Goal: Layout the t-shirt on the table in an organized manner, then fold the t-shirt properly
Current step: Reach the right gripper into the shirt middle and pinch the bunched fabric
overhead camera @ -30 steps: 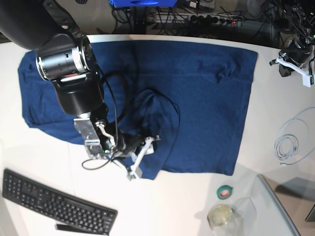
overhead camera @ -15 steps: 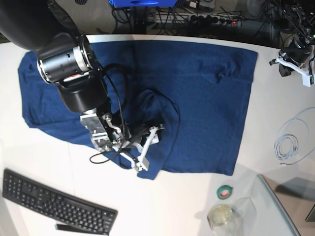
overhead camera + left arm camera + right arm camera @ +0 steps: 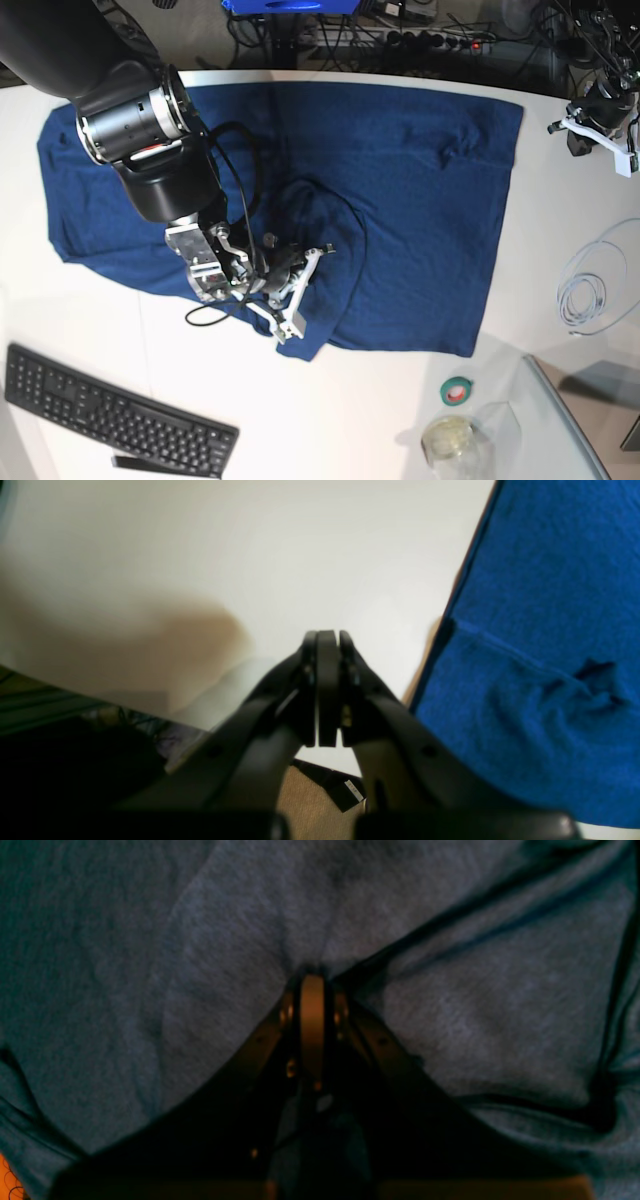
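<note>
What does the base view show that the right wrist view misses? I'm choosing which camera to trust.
Only the base view shows the white table, black keyboard, coiled white cable, green tape roll and the left claw parked aside. Only the right wrist view shows fabric gathered at the closed tips. Both show the dark navy-blue t-shirt and right claw.

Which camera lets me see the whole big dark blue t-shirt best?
The base view: the dark navy-blue fabric t-shirt is spread across the white table, nearly all visible. The left wrist view catches only one edge, and the right wrist view only close-up folds at the right gripper.
</note>
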### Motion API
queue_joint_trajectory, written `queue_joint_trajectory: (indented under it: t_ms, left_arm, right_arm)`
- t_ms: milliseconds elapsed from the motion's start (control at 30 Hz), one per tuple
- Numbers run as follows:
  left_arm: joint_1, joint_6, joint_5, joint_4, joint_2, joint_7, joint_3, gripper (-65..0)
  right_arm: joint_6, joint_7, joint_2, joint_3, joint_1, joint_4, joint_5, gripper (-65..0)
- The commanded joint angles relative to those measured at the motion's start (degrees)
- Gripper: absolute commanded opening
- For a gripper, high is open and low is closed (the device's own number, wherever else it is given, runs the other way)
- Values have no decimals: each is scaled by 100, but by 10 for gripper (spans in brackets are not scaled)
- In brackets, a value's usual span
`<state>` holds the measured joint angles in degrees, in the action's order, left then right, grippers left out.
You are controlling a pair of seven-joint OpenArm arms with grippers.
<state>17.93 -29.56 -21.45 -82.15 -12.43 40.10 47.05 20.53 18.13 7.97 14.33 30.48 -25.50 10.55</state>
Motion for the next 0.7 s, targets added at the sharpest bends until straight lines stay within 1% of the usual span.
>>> queue_joint_trajectory:
  t_ms: [0,67,100,200,267,300,333,467,533,567,600,667]
  left_arm:
    - [-13,-11,-83,-80,-98,-102,38,-650]
    - [-13,-11,-83,-80,-98,-102,38,-650]
    - [-13,-11,-83,-80,-98,-102,38,-650]
    - [-13,-11,-83,-80,-98,-102,38,-650]
    - [-13,-11,-83,-80,-98,-102,38,-650]
    - [-13,-11,-83,-80,-98,-102,38,-650]
    - [-13,-11,-83,-80,-98,-102,38,-650]
    - [-22,-11,-83,-80,-98,-102,38,-650]
    - [-22,-11,-83,-80,-107,-102,38,-650]
    - [-22,-11,-83,-80,-107,-102,38,-650]
    - [-22,-11,-83,-80,-107,-102,38,-650]
    - [-22,-11,-83,-80,-107,-102,38,-650]
  right_arm:
    - [43,-24,52,-4,156,-83,40,-620]
    - [43,-24,43,-22,165,-83,40,-584]
    - [43,-24,43,-22,174,-83,40,-552]
    - [43,-24,43,5,174,-83,40,-413]
    - [43,-24,43,-22,174,-83,40,-344]
    - [43,-33,43,-22,174,-101,40,-323]
    - [43,-33,43,-22,156,-171,40,-318]
    - [43,-33,34,-13,-55,-716,40,-318]
    - [34,-33,34,13,-90,-839,31,-342]
    - [34,-33,34,13,-81,-831,31,-369]
    - [34,-33,34,13,-81,-831,31,-414]
    - [34,-24,34,13,-72,-831,22,-539]
